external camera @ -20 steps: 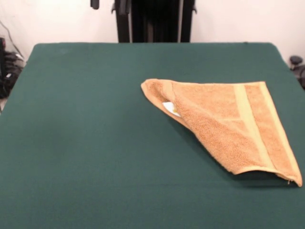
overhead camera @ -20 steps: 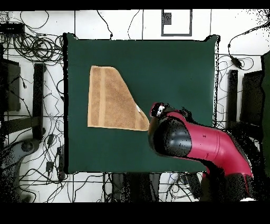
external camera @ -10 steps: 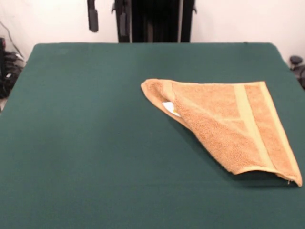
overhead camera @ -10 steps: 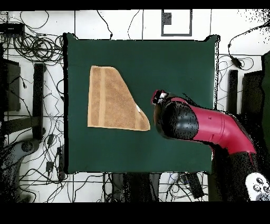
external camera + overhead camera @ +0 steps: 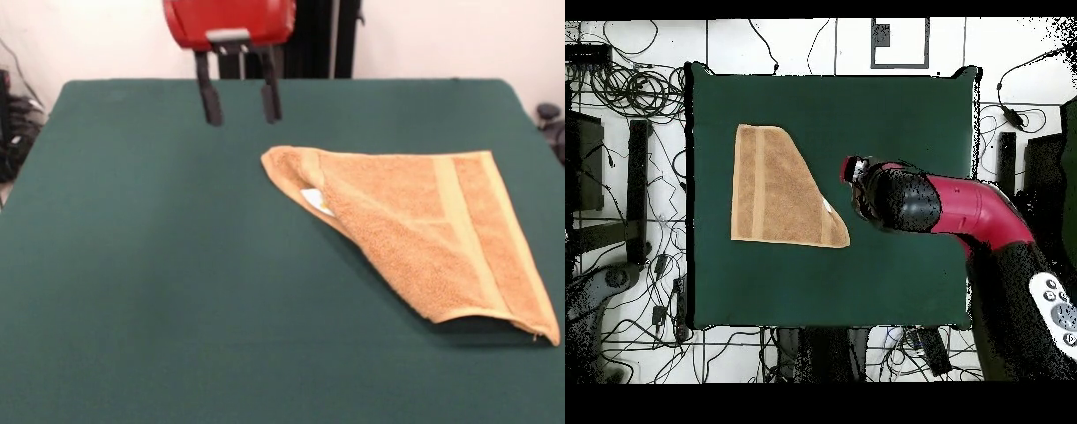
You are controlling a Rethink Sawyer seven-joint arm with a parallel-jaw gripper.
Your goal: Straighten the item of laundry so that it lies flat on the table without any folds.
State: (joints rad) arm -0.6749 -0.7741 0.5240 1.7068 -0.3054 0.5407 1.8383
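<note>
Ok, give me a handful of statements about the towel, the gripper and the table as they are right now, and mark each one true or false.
1. The towel lies fully flat with no folds. False: one part is folded over diagonally, giving a roughly triangular shape.
2. The gripper is open and holds nothing. True.
3. The gripper is clamped on the towel's corner. False: in the front view it hangs apart from the towel, beyond its pointed corner.
4. A small white label shows at the folded edge. True.
5. The towel hangs over the edge of the table. False: in the overhead view the whole towel lies on the green surface.
</note>
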